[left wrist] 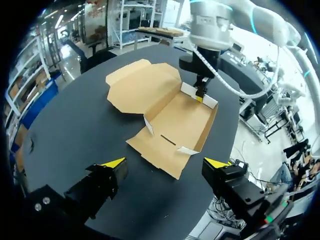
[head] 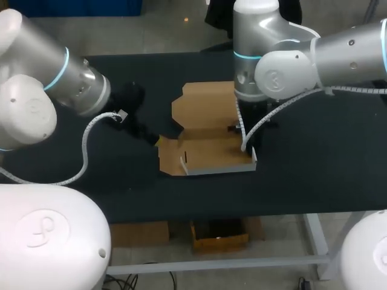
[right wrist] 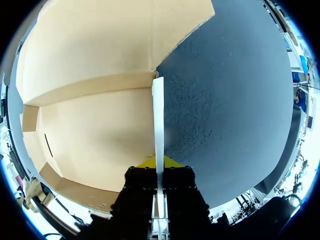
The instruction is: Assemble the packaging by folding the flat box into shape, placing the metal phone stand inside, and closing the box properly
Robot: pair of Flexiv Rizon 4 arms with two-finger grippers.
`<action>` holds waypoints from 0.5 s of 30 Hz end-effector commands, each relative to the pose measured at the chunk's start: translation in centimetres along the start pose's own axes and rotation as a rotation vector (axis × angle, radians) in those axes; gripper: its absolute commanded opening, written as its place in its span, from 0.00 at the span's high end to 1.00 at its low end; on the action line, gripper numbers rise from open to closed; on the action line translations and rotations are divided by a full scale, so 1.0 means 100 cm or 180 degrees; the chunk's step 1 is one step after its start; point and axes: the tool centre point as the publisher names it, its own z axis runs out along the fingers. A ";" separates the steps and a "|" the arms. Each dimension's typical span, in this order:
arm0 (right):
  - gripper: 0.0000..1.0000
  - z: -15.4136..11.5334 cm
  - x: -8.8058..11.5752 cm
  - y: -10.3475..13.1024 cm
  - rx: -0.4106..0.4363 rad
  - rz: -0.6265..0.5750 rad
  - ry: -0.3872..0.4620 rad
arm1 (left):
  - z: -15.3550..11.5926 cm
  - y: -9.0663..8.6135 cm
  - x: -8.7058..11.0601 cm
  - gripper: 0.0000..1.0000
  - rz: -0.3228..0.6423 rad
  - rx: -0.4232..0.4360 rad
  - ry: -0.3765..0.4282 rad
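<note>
Right hand clamps box end wall (long axis crosswise, lid forward).

My head camera sits high and to the rear, looking down over the whole desk. The left wrist camera stands off to the left, looking across the box toward my right arm. The right wrist camera is hard up against the box, facing down along one upright flap. All three share the box.

We can't make out any readable text, numbers or labels here; the box is just plain cardboard, brown inside and white outside.
</note>
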 end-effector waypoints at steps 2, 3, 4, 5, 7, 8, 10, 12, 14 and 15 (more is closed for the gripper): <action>1.00 0.000 0.000 0.000 0.0007 0.0001 -0.0005 | 0.027 -0.001 -0.013 0.00 -0.1786 -0.0232 -0.0141; 1.00 0.000 0.000 0.000 0.0007 0.0001 -0.0005 | 0.027 -0.001 -0.013 0.00 -0.1786 -0.0232 -0.0141; 1.00 0.000 0.000 0.000 0.0007 0.0001 -0.0005 | 0.027 -0.001 -0.013 0.00 -0.1786 -0.0232 -0.0141; 1.00 0.000 0.000 0.000 0.0007 0.0001 -0.0005 | 0.027 -0.001 -0.013 0.00 -0.1786 -0.0232 -0.0141; 1.00 0.000 0.000 0.000 0.0007 0.0001 -0.0005 | 0.027 -0.001 -0.013 0.00 -0.1786 -0.0232 -0.0141; 1.00 0.000 0.000 0.000 0.0007 0.0001 -0.0005 | 0.027 -0.001 -0.013 0.00 -0.1786 -0.0232 -0.0141; 1.00 0.000 0.000 0.000 0.0007 0.0001 -0.0005 | 0.027 -0.001 -0.013 0.00 -0.1786 -0.0232 -0.0141; 1.00 0.000 0.000 0.000 0.0007 0.0001 -0.0005 | 0.027 -0.001 -0.013 0.00 -0.1786 -0.0232 -0.0141; 1.00 0.000 0.000 0.000 0.0007 0.0001 -0.0005 | 0.027 -0.001 -0.013 0.00 -0.1786 -0.0232 -0.0141; 1.00 0.000 0.000 0.000 0.0007 0.0001 -0.0005 | 0.027 -0.003 -0.015 0.00 -0.1849 -0.0256 -0.0167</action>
